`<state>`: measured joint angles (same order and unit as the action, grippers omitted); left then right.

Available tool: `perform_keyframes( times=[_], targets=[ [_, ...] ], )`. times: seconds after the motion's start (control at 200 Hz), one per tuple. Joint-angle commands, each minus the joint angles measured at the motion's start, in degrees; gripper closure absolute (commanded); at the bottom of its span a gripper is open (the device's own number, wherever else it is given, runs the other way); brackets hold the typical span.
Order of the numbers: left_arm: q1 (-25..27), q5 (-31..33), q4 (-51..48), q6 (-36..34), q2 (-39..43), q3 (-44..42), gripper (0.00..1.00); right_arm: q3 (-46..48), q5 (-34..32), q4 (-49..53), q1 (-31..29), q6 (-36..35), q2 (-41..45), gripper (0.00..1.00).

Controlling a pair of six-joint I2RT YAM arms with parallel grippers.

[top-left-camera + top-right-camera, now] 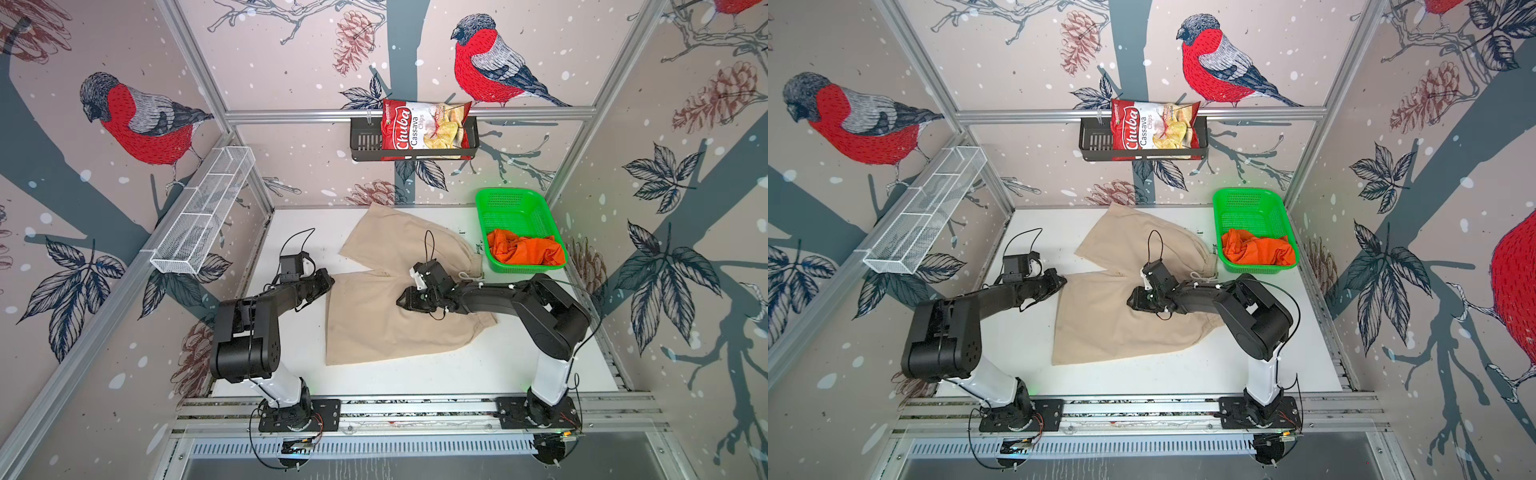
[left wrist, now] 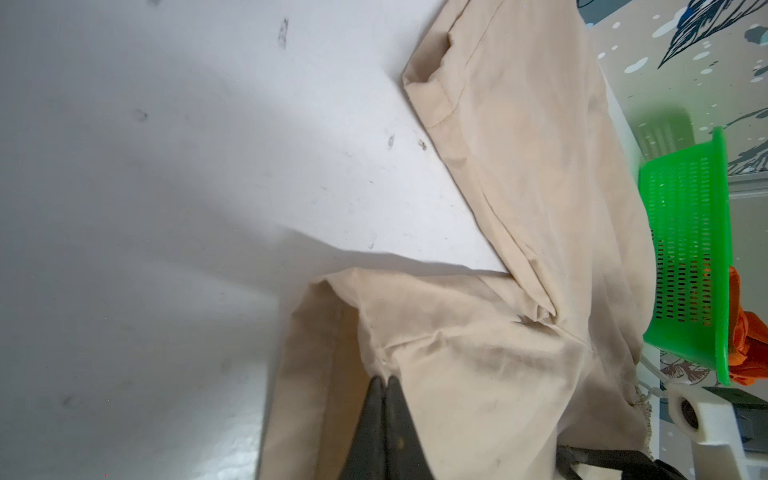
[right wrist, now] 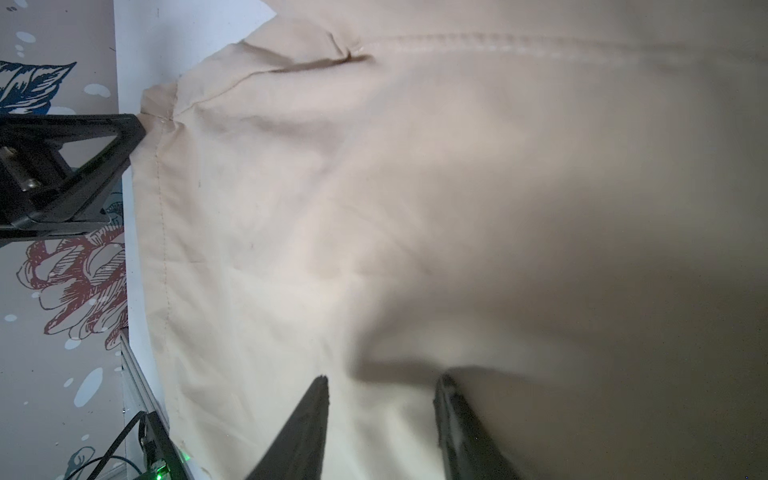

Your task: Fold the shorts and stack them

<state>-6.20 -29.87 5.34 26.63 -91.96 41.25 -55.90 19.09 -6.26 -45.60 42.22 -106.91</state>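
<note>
The beige shorts (image 1: 374, 328) (image 1: 1100, 332) lie spread on the white table, one leg toward the back wall, one toward the left. My left gripper (image 1: 331, 282) (image 1: 1064, 282) (image 2: 384, 378) is shut on the beige shorts at the hem corner of the left-pointing leg, and the cloth puckers at its tips. My right gripper (image 1: 400, 301) (image 1: 1130, 301) (image 3: 382, 378) stands open low over the middle of the beige shorts (image 3: 374, 208), with only flat cloth between its fingers. The orange shorts (image 1: 525, 249) (image 1: 1258, 251) (image 2: 744, 332) lie crumpled in the green basket (image 1: 515, 208) (image 1: 1250, 208) (image 2: 685, 232).
The green basket stands at the back right of the table, next to the beige waistband and its drawstring (image 1: 469, 275). A chips bag (image 1: 424, 126) sits in a black rack on the back wall. A white wire shelf (image 1: 203, 216) hangs on the left wall.
</note>
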Motion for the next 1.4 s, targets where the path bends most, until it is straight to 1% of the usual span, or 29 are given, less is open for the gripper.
perform_keyframes(
  times=[0.0, 0.285, 0.54, 0.645, 0.805, 1.011, 1.096, 1.131, 1.216, 1.271, 1.336, 1.396],
  targets=[
    [-0.08, -0.59, 1.75, -0.46, 1.14, -0.01, 1.00, -0.33, 0.17, -0.64, -0.18, -0.61, 1.26, 0.55],
    [-0.07, -1.10, 3.43, -0.23, 3.34, 0.16, 1.00, -3.51, -1.93, -3.03, 0.54, -2.31, 2.27, 0.55],
    [-0.09, -1.16, 4.38, -0.40, 4.51, 1.39, 1.00, -9.40, -3.48, -1.38, 3.39, -3.35, -3.02, 0.55],
    [-0.12, -0.44, 4.71, -0.55, 4.43, 1.94, 1.00, -10.19, -3.84, -1.08, 4.15, -3.58, -4.24, 0.55],
    [-0.12, 1.08, 6.53, -0.81, 2.73, 2.69, 1.00, -8.45, -5.02, -0.23, 5.42, -3.34, -5.23, 0.55],
    [-0.06, 3.24, 6.61, -0.18, -3.06, 4.99, 1.00, -6.67, -5.03, -0.81, 5.44, -3.58, -4.06, 0.54],
    [-0.10, 5.21, 5.22, 0.17, -5.07, 6.40, 0.92, -7.56, -5.13, -0.90, 5.12, -3.76, -2.85, 0.54],
    [-0.07, 5.78, 4.41, 0.27, -5.86, 7.02, 0.86, -8.15, -5.42, -0.71, 4.86, -3.98, -2.38, 0.53],
    [-0.04, 6.81, 1.36, -0.04, -6.33, 8.75, 0.68, -10.13, -6.27, 0.12, 4.08, -4.62, -1.36, 0.53],
    [-0.08, 7.51, -0.59, -0.54, -5.36, 9.43, 0.59, -11.59, -6.83, 0.73, 3.45, -5.13, -1.11, 0.53],
    [-0.08, 9.02, -2.84, -1.12, -2.82, 9.50, 0.55, -13.43, -7.09, 1.26, 2.61, -5.54, -1.34, 0.53],
    [-0.03, 10.13, -5.00, -1.79, 0.37, 9.14, 0.54, -15.02, -6.89, 1.42, 1.96, -5.89, -2.27, 0.53]
  ],
)
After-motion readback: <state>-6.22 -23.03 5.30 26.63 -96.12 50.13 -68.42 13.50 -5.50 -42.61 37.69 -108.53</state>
